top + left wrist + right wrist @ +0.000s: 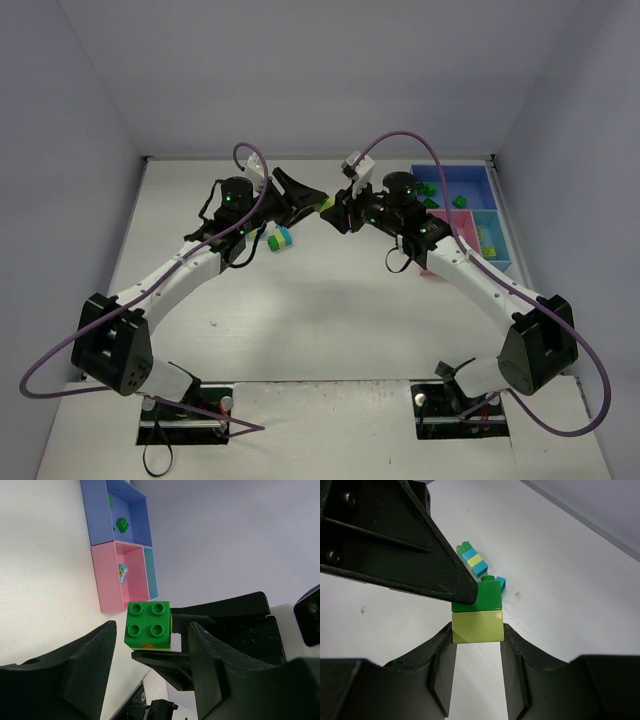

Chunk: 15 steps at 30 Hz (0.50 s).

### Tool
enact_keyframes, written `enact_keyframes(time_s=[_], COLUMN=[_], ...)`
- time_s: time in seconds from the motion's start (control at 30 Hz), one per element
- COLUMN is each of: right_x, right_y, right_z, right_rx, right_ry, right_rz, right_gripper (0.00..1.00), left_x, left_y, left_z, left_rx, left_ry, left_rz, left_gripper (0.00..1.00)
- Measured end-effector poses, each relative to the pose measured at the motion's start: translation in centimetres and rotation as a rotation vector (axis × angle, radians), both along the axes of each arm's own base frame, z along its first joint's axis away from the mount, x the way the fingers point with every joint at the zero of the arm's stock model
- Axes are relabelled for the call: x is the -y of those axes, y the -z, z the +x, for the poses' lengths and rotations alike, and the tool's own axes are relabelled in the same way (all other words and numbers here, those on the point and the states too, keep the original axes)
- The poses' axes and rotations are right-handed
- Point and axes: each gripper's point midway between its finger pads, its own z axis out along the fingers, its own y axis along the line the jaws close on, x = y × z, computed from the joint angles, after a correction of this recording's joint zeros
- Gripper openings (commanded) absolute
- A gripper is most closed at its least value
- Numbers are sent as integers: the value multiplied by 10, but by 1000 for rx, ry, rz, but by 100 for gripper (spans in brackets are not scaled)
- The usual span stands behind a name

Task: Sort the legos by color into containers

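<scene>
Splitting a two-brick stack held in mid-air, well apart from the containers [470, 185]: the right gripper [477, 630] pinches the yellow-green brick [477, 622], while the left gripper [152, 640], fingers spread, flanks the dark green brick [147, 622] and should close squarely before pulling.

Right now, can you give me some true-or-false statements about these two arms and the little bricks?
The right gripper clamps a yellow-green plastic brick. True.
A dark green studded brick is joined to it. True.
The left gripper squeezes that green brick. False: its jaws stand open around it.
The blue rectangular plastic tray holds green bricks. True.
The striped multicolour brick stack lies in that tray. False: it lies on the white table.
</scene>
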Motion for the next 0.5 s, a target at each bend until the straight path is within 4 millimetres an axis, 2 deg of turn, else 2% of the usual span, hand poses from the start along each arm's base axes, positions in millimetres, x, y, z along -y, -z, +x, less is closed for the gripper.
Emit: enact_keyframes(time_s=[0.17,0.27,0.3,0.4,0.5], right_x=[0,0,0,0,2], right_y=[0,0,0,0,0], right_z=[0,0,0,0,1], right_rx=[-1,-1,-1,-4,-5], right_ry=[0,0,0,2,7], right_rz=[0,0,1,2,2], right_gripper=[0,0,0,1,1], left_x=[-1,-2,-1,0,1], left_y=[1,2,2,3,3], left_z=[2,3,2,3,4], left_rx=[4,8,8,11,13], left_ry=[-12,-15,-13,-10,-7], left_rz=[8,13,14,16,13], left_gripper=[39,27,19,11,9])
